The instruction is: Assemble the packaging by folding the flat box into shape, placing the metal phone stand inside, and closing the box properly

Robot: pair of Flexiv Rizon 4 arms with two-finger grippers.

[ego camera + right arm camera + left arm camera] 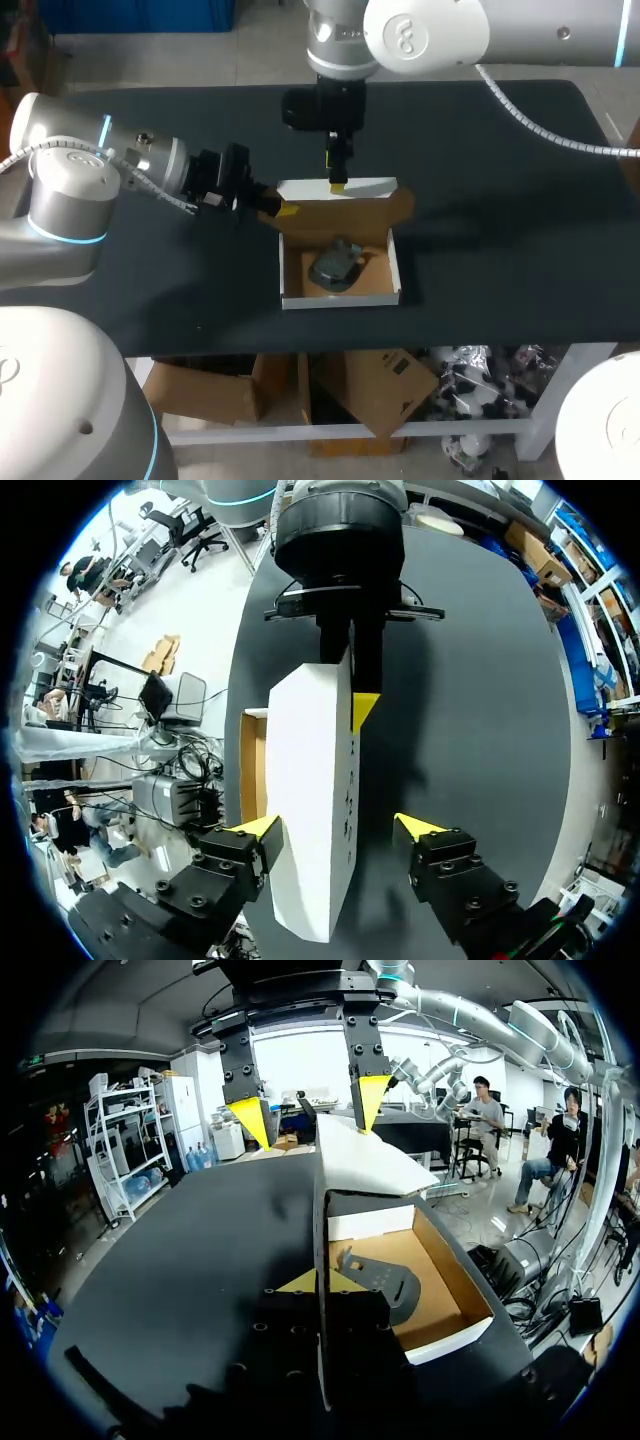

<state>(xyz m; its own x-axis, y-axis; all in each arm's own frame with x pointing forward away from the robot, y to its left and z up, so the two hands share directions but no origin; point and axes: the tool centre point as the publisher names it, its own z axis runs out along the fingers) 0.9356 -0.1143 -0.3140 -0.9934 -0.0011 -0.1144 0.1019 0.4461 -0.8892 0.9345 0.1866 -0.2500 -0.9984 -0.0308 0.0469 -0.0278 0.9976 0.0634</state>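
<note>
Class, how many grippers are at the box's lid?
2. The left gripper grips the lid's left end; the right gripper, fingers open, straddles its free edge.

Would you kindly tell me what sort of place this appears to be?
Probably a robotics lab bench: the left arm and right arm hang over a dark table, at an open box holding a metal phone stand.

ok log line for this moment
stand in box | lid upright | left gripper shut on lid edge | right gripper open astride lid | box not yet closed
</note>
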